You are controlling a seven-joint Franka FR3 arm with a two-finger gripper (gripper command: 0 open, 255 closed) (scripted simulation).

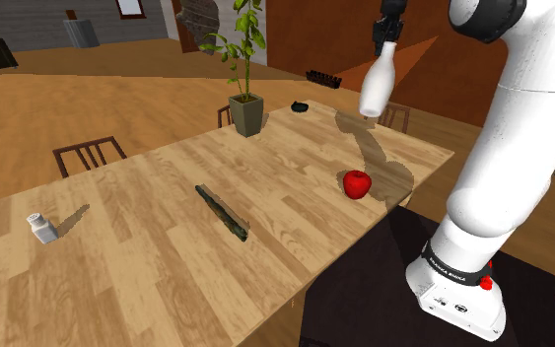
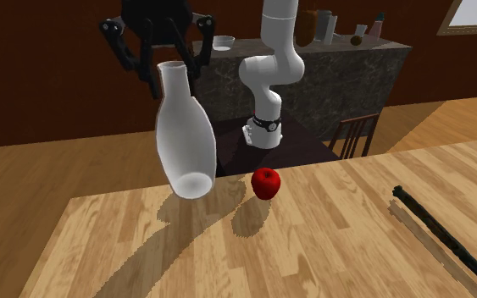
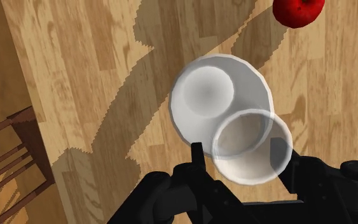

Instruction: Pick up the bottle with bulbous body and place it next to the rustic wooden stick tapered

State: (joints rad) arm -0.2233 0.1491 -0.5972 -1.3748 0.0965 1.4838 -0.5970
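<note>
Above the table (image 1: pixel 285 187), the white bottle (image 1: pixel 377 87) is clasped at its neck by the gripper (image 1: pixel 388 41), closed round it; prob. rigid, slick, fragile, bottom-heavy.

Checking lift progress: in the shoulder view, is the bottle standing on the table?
No, the white bottle hangs by its neck from the hand, clear above the table.
</note>
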